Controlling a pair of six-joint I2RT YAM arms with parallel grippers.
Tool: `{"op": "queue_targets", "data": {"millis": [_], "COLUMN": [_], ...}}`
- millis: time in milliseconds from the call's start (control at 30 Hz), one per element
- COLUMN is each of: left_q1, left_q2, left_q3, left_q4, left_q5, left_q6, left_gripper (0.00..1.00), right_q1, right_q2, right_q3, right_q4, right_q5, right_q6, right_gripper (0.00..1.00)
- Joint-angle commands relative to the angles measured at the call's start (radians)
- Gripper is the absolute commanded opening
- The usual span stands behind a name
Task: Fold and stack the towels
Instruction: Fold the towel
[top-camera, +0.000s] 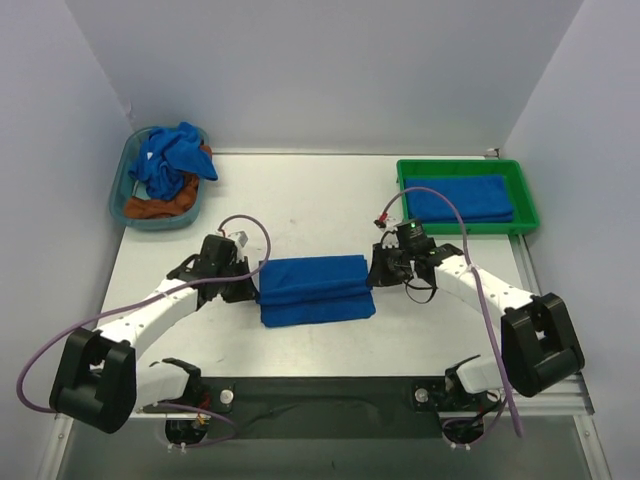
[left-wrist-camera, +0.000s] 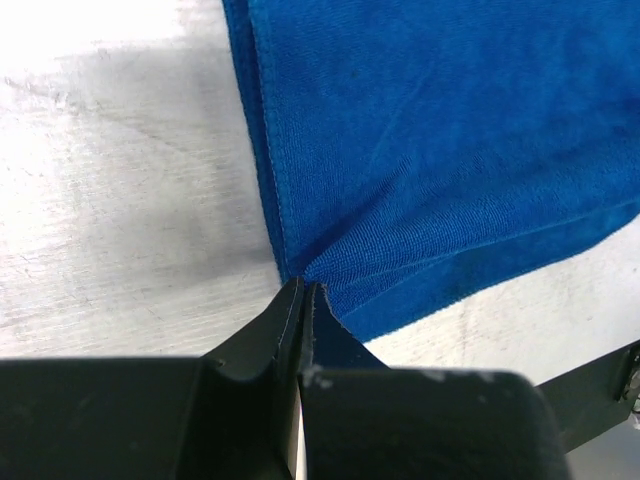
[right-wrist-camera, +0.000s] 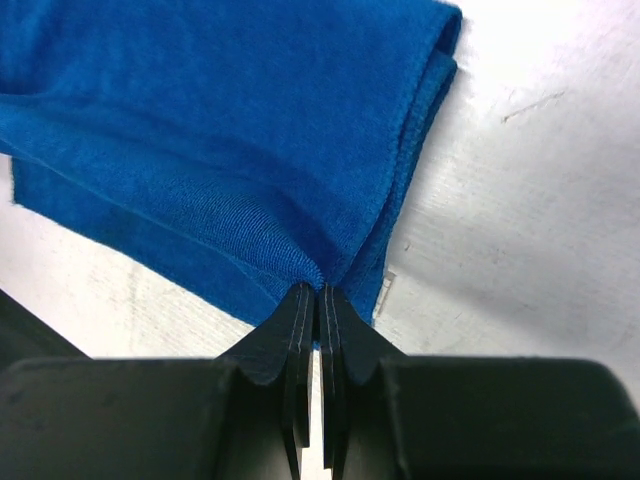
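Left gripper (left-wrist-camera: 303, 292) and right gripper (right-wrist-camera: 318, 292) pinch tight on opposite ends of a folded royal-blue terry towel (top-camera: 315, 290) on the white table (top-camera: 300, 200).
Wrist views show its layered edges bunched at the fingertips; only the top view shows a second folded blue towel (top-camera: 460, 198) in the green plastic tray (top-camera: 465, 166), far right.

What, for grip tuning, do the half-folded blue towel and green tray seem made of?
Blue towel: soft matte cloth, likely terry or microfibre; fine looped texture and stitched hem show close up. Green tray: probably moulded plastic, smooth, uniformly coloured, with a raised rim.
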Motion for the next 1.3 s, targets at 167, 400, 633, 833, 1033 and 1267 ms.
{"op": "queue_targets", "data": {"millis": [167, 400, 633, 833, 1033, 1267], "left_q1": [-0.002, -0.005, -0.028, -0.068, -0.092, -0.131], "left_q2": [0.162, 0.111, -0.001, -0.056, -0.031, 0.065], "left_q3": [0.025, 0.097, 0.137, 0.094, 0.019, -0.007], "left_q4": [-0.045, -0.102, -0.171, -0.183, -0.136, -0.094], "left_q5": [-0.024, -0.036, -0.038, -0.039, -0.052, -0.039], "left_q6": [-0.027, -0.017, -0.041, -0.075, -0.096, -0.115], "left_gripper": [0.00, 0.00, 0.00, 0.00, 0.01, 0.24], "right_q1": [-0.005, -0.009, 0.001, 0.003, 0.006, 0.014], "right_q2": [0.135, 0.090, 0.015, -0.029, -0.005, 0.084], "right_q3": [0.005, 0.057, 0.090, 0.081, 0.021, -0.005], "right_q4": [-0.090, -0.125, -0.168, -0.203, -0.205, -0.202], "right_q5": [-0.001, -0.004, -0.013, -0.010, -0.005, -0.004], "right_q6": [0.013, 0.002, 0.015, 0.025, 0.039, 0.036], "right_gripper": [0.00, 0.00, 0.00, 0.00, 0.00, 0.21]}}
